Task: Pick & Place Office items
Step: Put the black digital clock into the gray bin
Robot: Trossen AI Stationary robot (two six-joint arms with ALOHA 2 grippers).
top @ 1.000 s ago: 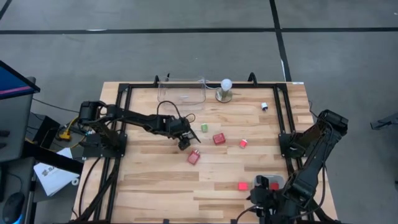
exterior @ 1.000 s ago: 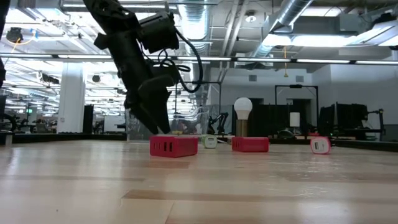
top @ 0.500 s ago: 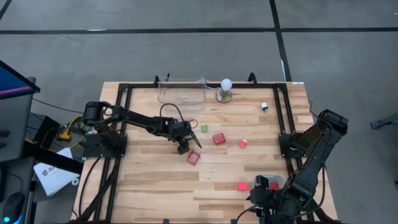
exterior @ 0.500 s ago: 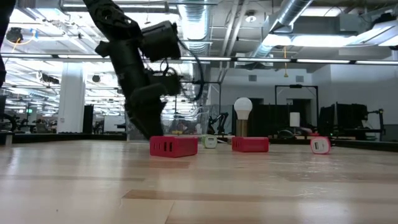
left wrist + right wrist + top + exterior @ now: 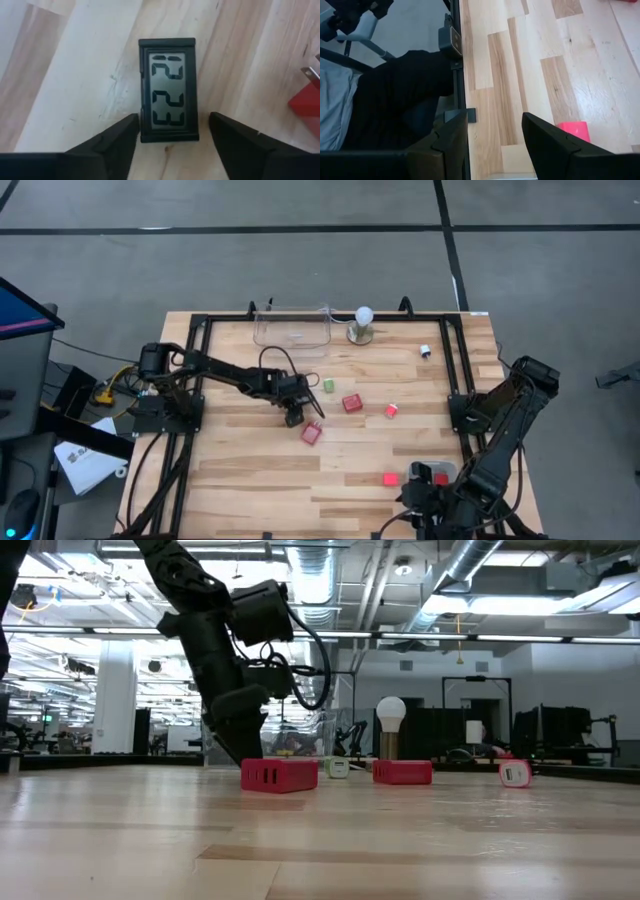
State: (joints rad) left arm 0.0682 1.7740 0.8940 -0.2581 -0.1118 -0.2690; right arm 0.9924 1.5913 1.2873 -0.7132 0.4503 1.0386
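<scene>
Left gripper [image 5: 170, 137] low, jaws apparently parted; right arm folded.

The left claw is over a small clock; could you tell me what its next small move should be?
Probably close a little more: the left claw flanks the clock lying flat on the table, with gaps showing on both sides.

Red block [image 5: 307, 97] cut off at edge; small item [image 5: 425, 351] by frame too tiny to ID.

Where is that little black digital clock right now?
The little black clock lies flat on the wooden table, left of centre, between the left gripper's open fingers. A red block sits just beside it.
</scene>
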